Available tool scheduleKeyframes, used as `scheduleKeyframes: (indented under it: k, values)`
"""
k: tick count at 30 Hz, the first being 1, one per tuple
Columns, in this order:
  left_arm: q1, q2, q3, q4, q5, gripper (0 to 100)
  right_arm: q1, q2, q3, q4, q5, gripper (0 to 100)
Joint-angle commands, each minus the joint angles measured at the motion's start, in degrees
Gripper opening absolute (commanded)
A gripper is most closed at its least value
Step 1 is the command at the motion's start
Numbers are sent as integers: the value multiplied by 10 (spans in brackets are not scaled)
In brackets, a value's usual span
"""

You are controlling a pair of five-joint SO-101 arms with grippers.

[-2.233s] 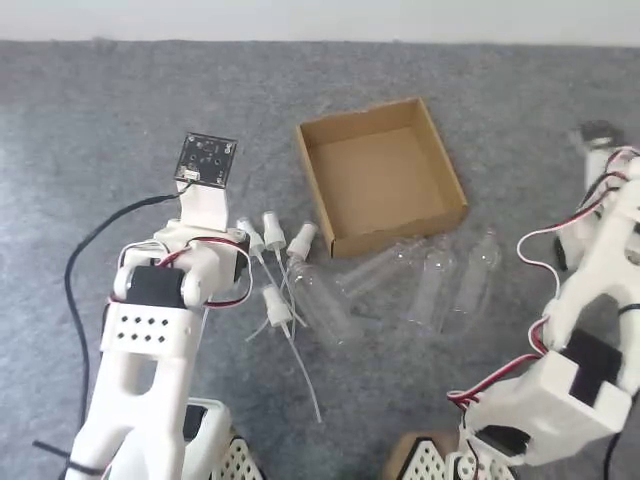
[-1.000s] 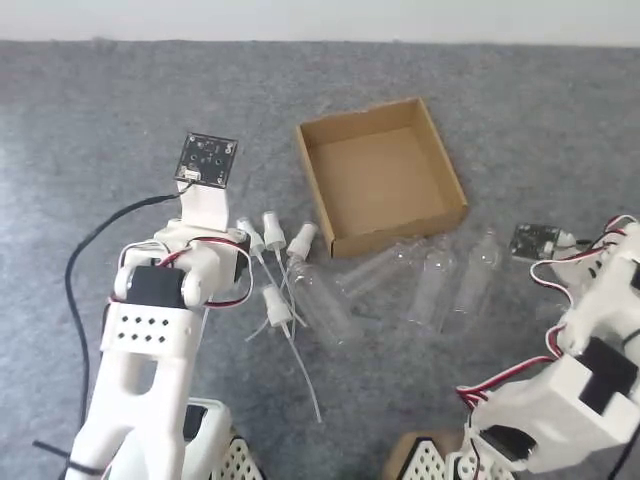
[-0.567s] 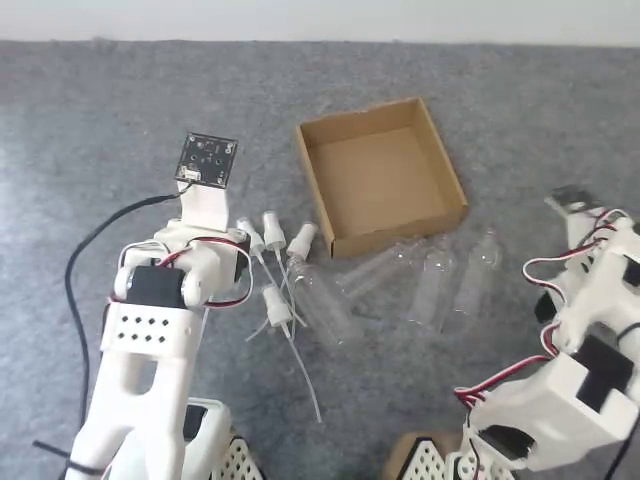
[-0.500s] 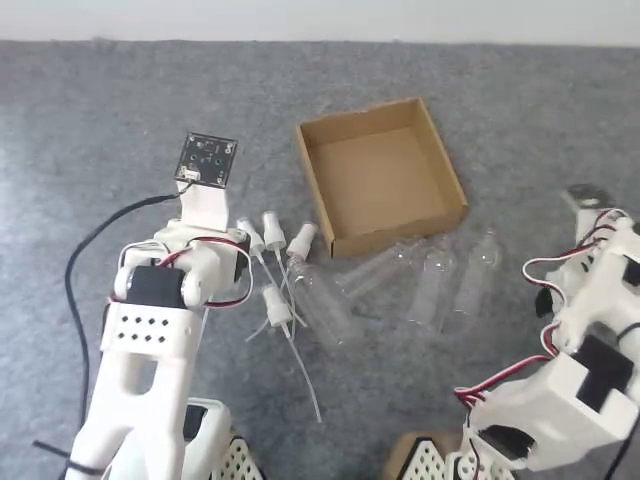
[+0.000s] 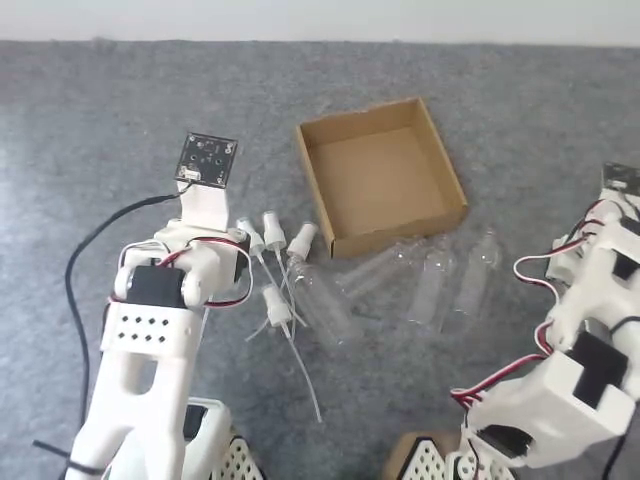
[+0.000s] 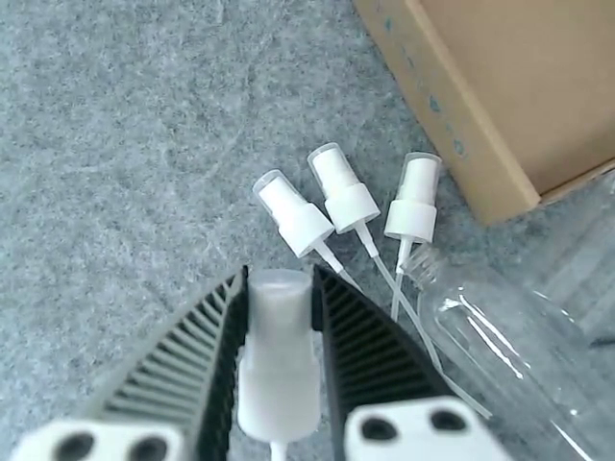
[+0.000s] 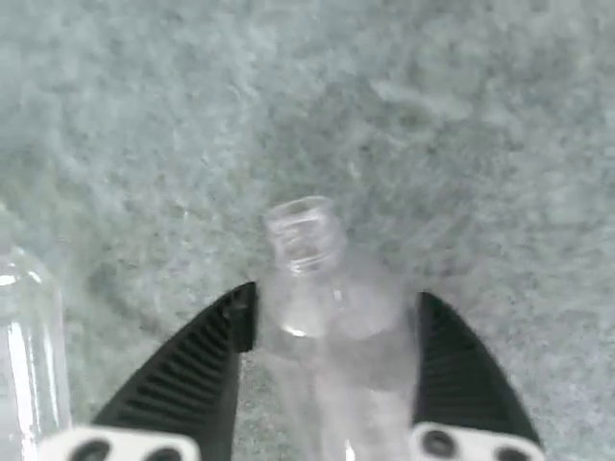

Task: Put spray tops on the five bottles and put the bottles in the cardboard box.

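Note:
My left gripper point(image 6: 279, 279) is shut on a white spray top point(image 6: 279, 365), held just short of three more spray tops point(image 6: 351, 202) that lie in a row on the grey carpet. A clear bottle point(image 6: 500, 336) lies beside them. My right gripper point(image 7: 334, 300) is half open around a clear bottle point(image 7: 303, 235) whose neck is uncapped, down on the carpet. In the high view the spray tops point(image 5: 274, 232) lie by the left arm point(image 5: 165, 300). Several bottles point(image 5: 432, 285) lie in front of the cardboard box point(image 5: 455, 190), and the right arm point(image 5: 600, 290) stands at the right edge.
The box is empty and sits mid-table. One more spray top point(image 5: 276, 304) with a long tube lies near the leftmost bottle point(image 5: 322, 300). Another bottle point(image 7: 24, 327) lies beside the right gripper. Bare carpet stretches at the far left and beyond the box.
The right arm's wrist has come down a little at the right edge of the table. The left arm, spray tops and lying bottles have not moved.

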Motion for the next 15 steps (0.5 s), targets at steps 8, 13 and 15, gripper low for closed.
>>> scheduleKeyframes:
  k: [8,13,15]
  values:
    - [0,-19,-3,-13,8,13,-33,-7,-12,15,153,268]
    - [0,-19,-3,-13,8,13,-11,-1,-26,36,230,267]
    - [0,-19,-3,-14,8,13,-1,-1,-32,36,236,267]
